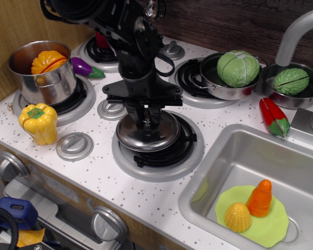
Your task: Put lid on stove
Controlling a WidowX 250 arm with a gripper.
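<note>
**The Shiny Lid Sits Over the Front Burner**

We start at the left side. We see a steel pot (41,78) on a burner, and an orange toy pumpkin (48,61) sits inside it. Just in front of the pot stands a yellow toy pepper (38,122) on the white speckled counter (146,200). Beside the pepper lies a flat grey knob disc (74,146). Just right of the pot we spot a purple eggplant (86,68).

Now we look at the middle. The black gripper (149,121) comes down at a slant from above. Its fingers (144,115) are pressed close together on the small knob at the top of the lid (147,133) — they pinch it. The lid is round and shiny. It is over the front burner with the black coil in a wide grey ring. We cannot tell if the lid rests on the coil or hangs just above it.

To the right we see a pan (219,86) with a green cabbage (238,67) in it — it sits on the back burner. Next comes a small bowl with another green veggie (291,80). A red pepper (274,117) lies by the sink (235,156). In the sink a green plate (268,226) holds a yellow corn (237,216) and an orange carrot (260,198).
</note>
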